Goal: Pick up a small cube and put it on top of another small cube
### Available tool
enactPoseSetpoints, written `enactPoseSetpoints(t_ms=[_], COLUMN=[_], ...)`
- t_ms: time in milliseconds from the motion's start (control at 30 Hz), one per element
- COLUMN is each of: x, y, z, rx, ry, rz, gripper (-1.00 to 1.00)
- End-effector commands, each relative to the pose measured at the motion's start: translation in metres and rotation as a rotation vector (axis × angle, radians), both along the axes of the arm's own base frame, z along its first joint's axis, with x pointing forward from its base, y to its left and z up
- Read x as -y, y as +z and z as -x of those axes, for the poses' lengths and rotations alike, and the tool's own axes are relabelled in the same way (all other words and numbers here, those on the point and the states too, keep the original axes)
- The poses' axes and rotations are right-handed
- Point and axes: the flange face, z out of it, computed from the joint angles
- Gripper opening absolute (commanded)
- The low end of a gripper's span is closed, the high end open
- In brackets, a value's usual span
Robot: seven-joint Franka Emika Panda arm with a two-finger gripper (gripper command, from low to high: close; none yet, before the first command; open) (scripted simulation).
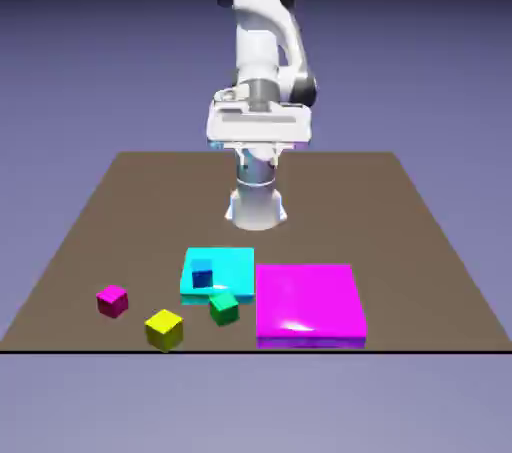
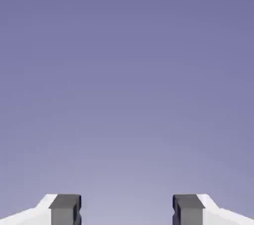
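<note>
I pick the cyan slab (image 1: 222, 269) as my landmark. The blue cube (image 1: 202, 277) sits on it, toward its front-left part in the exterior view. The green cube (image 1: 224, 308) rests on the bench (image 1: 120, 211) just off the slab's front edge, close to its right corner. The yellow cube (image 1: 164, 329) lies further to the front and left of the slab, near the bench's front edge. The pink cube (image 1: 112, 300) is well to the slab's left, apart from the others. A large magenta slab (image 1: 308, 302) lies just beside the cyan one on its right side, their edges almost meeting.

All four cubes are well apart from the hand (image 2: 126, 210). I see the arm (image 1: 262, 51) folded up high behind the slab, at the far part of the bench, with nothing near it. In the hand view I get only the plain backdrop, no cube and no bench. The two grey fingertips (image 2: 65, 209) stand wide apart at the bottom edge with nothing between them, so the hand is released and empty.
</note>
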Motion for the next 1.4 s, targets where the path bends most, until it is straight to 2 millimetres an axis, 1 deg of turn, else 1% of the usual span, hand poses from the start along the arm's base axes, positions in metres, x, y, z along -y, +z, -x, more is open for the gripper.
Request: enactPoseSetpoints(t_ms=[0, 100, 200, 300, 400, 500, 600, 700, 800, 833, 867, 1000, 1033, 1067, 1100, 1233, 1267, 1367], x=[0.013, 0.052, 0.095, 0.139, 0.183, 0.228, 0.27, 0.311, 0.348, 0.352, 0.352, 0.343, 0.341, 0.341, 0.341, 0.351, 0.346, 0.309], y=[-0.007, -0.028, -0.053, -0.081, -0.112, -0.146, -0.181, -0.219, -0.258, -0.263, -0.263, -0.323, -0.331, -0.331, -0.331, -0.271, -0.261, -0.245], z=[-0.008, -0.028, -0.042, -0.051, -0.054, -0.05, -0.04, -0.024, -0.003, 0.0, 0.0, -0.006, -0.006, -0.006, -0.006, -0.001, -0.006, -0.042], rx=[-0.032, -0.121, -0.203, -0.277, -0.344, -0.406, -0.464, -0.519, -0.573, -0.579, -0.579, -0.579, -0.579, -0.579, -0.579, -0.579, -0.582, -0.605], ry=[-0.068, -0.276, -0.49, -0.709, -0.932, -1.158, -1.386, -1.615, -1.844, -1.87, -1.87, -1.869, -1.87, -1.87, -1.87, -1.869, -1.865, -1.833], rz=[-0.04, -0.161, -0.283, -0.405, -0.528, -0.651, -0.776, -0.902, -1.028, -1.042, -1.042, -1.043, -1.042, -1.042, -1.042, -1.043, -1.041, -1.03], gripper=[0.0, 0.0, 0.0, 0.0, 0.0, 0.0, 0.0, 0.0, 0.0, 0.0, 0.0, 0.0, 0.0, -1.0, -1.0, -1.0, -1.0, -1.0])
